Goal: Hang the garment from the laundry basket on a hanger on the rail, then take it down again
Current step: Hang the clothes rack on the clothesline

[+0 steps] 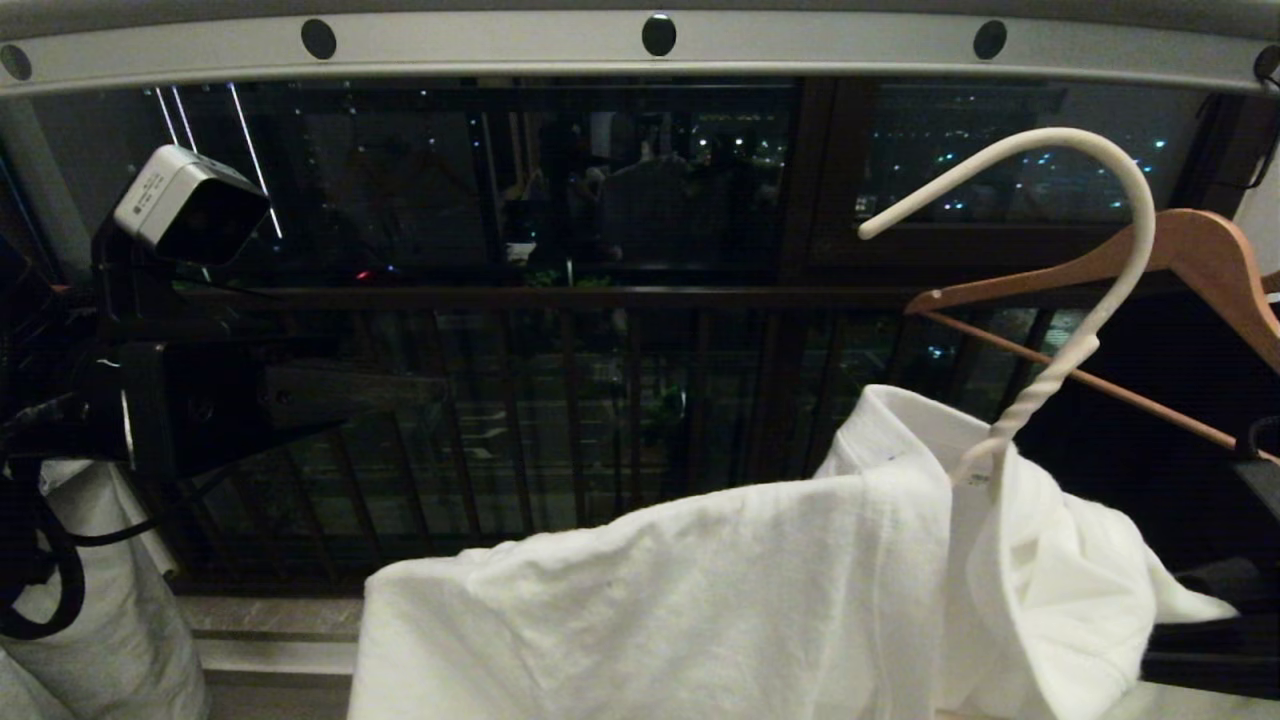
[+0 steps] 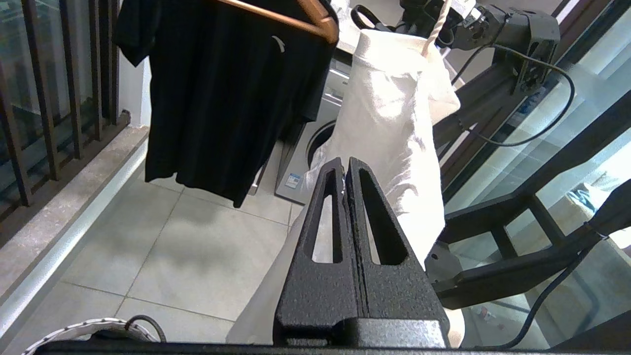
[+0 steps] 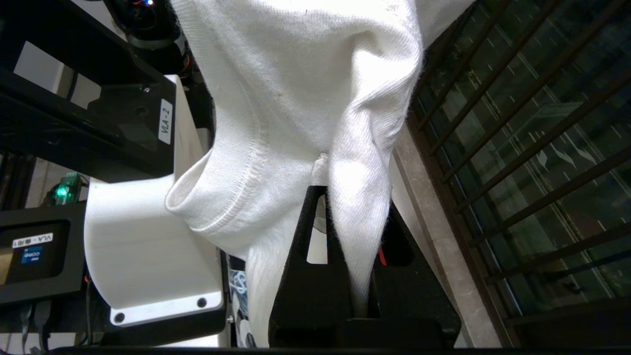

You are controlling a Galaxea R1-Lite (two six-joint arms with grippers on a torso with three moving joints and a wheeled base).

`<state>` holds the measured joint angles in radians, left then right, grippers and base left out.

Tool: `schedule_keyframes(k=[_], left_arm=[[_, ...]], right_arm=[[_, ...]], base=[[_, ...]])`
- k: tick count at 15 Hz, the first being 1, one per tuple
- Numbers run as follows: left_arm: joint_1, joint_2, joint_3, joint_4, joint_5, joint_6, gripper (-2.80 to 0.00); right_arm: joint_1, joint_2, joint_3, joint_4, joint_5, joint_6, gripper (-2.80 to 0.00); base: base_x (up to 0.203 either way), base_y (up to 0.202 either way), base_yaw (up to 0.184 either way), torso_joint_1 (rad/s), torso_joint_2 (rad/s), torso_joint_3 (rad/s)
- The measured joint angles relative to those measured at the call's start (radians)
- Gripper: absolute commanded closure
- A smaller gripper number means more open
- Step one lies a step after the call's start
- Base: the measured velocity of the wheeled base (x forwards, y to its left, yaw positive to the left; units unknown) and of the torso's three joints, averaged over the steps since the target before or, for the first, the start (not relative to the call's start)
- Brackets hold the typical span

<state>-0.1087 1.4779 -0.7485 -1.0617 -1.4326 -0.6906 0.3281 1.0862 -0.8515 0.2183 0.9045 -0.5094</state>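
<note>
Night balcony, garment (image 1: 700, 620) on hanger (image 1: 1050, 330), right gripper pinching its cloth, label "VLA-2" (image 3: 165, 122)

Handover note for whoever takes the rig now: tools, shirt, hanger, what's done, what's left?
Left tool: shut, not pinching the shirt's fabric.
Right tool: shut on the shirt, a fold running between its fingers.
Hanger: neck through the shirt's collar, hook free in the air below the rail, not on it.
Done: shirt out of the basket and on the hanger.
Left: hook it onto the rail, then take it down.
</note>
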Motion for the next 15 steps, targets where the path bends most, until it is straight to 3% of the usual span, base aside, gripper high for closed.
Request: schedule_keyframes(k=[3,7,9,12,15], left_arm=[[-0.002,-0.008,0.0,0.0,0.0,-0.001,0.0],[-0.017,-0.032,0.001,0.006,0.001,-0.003,0.0],[-0.028,-0.043,0.003,0.008,0.001,-0.007,0.0],[-0.041,-0.062,0.002,0.005,0.003,-0.054,0.0],[-0.043,-0.088,0.001,0.005,0.003,-0.061,0.0]], right_arm=[[-0.002,0.001,0.0,-0.004,0.0,0.012,0.0],[-0.008,0.012,0.0,-0.099,0.0,0.115,0.0],[-0.008,0.017,0.002,-0.126,0.0,0.123,0.0],[-0.003,0.033,-0.007,-0.156,-0.002,0.127,0.0],[0.023,0.05,-0.049,-0.166,-0.038,0.17,0.0]], base=[[0.0,0.0,0.0,0.0,0.0,0.0],[0.0,0.0,0.0,0.0,0.0,0.0],[0.0,0.0,0.0,0.0,0.0,0.0],[0.0,0.0,0.0,0.0,0.0,0.0],[0.0,0.0,0.0,0.0,0.0,0.0]])
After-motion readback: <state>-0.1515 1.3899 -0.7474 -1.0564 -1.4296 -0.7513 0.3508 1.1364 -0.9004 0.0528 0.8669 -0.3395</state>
